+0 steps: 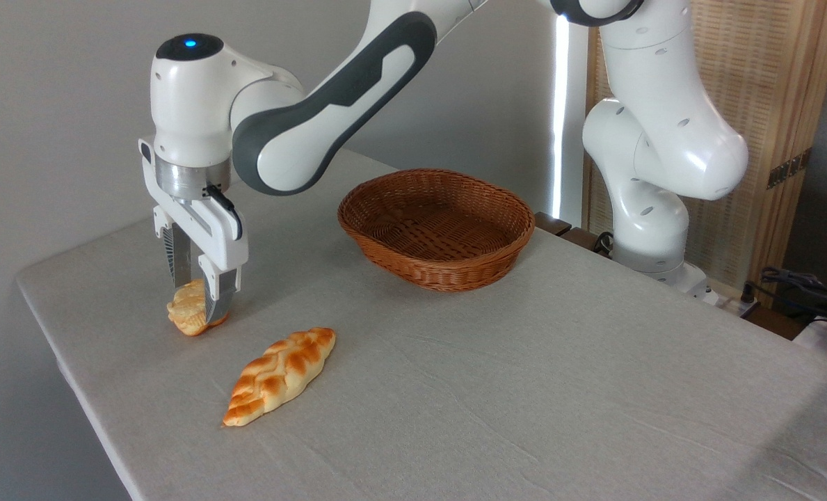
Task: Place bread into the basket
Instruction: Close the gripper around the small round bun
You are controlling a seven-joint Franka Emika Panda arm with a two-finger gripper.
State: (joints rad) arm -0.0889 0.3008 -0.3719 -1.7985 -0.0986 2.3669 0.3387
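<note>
The white arm's two-finger gripper [199, 306] pointed straight down at the left end of the grey cloth-covered bench [524, 390], its ribbed fingers [220, 298] open around the small, lumpy, golden-orange bun [186, 314]. The bun sat between them at the level of the cloth, still resting on the surface. Most of it bulged out on the left of the near finger, so the open fingers looked to be off its middle.

That was probably the main risk. A soft, rounded bun gripped off-centre could twist or squeeze out of the fingers during a lift, and if it dropped near this corner of the bench it might roll over the left edge.

The oval brown woven wicker basket [435, 226] stood empty, well apart to the right and further back. Its rim stood above the cloth, so a carry made too low would likely knock the bun against the wicker wall or push the light basket along. A release made before the bun was over the hollow could leave it on the rim or on the bench.

The long braided, pointed golden loaf [279, 376] lay near the bun, to the front and right. It seemed clear of a straight path to the basket, though a low sweep might brush it.
</note>
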